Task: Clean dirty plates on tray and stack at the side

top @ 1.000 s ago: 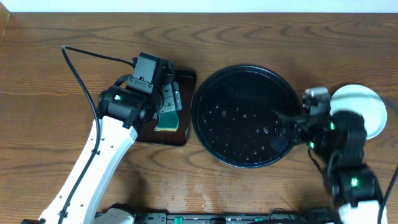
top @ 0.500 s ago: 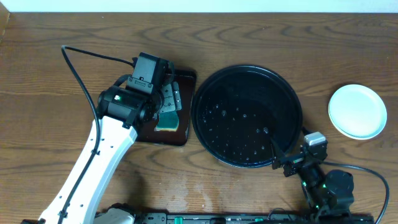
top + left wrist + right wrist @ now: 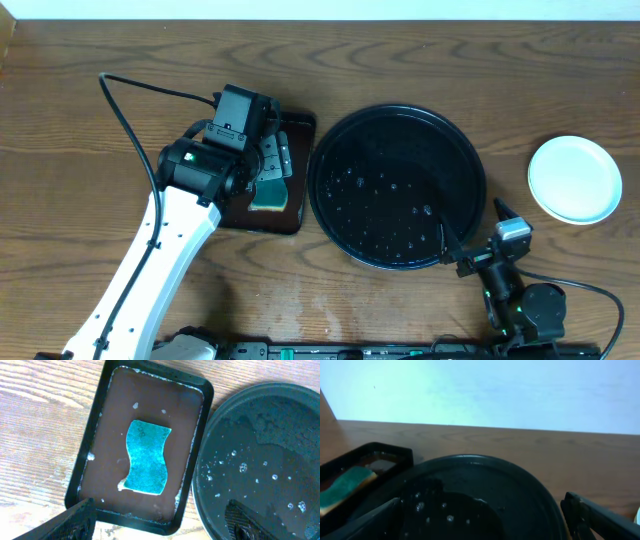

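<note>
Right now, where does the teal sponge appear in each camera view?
Overhead: the teal sponge is left of centre, partly hidden by the left arm.
Left wrist: the sponge is near the centre, in full view on the small rectangular tray.
Right wrist: the sponge is low at the far left edge.
Shared landmark: the round black tray lies to its right in every view.

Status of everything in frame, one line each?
Round black tray: wet, no plates on it.
White plate: clean-looking, on table beside tray.
Teal sponge: flat in rectangular tray.
Left gripper: open, empty.
Right gripper: open, empty.
</note>
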You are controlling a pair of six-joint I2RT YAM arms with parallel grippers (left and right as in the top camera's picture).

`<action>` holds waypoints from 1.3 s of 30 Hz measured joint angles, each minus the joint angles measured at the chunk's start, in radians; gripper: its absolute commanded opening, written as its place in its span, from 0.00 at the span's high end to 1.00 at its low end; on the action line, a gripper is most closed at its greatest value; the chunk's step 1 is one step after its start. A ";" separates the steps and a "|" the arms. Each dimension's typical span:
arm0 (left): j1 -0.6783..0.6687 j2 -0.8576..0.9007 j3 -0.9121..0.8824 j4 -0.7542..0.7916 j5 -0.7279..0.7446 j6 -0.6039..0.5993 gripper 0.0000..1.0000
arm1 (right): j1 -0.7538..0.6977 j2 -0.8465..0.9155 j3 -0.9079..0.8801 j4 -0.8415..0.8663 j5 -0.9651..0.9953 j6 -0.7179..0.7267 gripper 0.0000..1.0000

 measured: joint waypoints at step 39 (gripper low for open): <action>0.222 -0.652 -0.440 0.561 0.013 0.136 0.17 | 0.000 0.000 0.000 0.003 0.008 0.000 0.01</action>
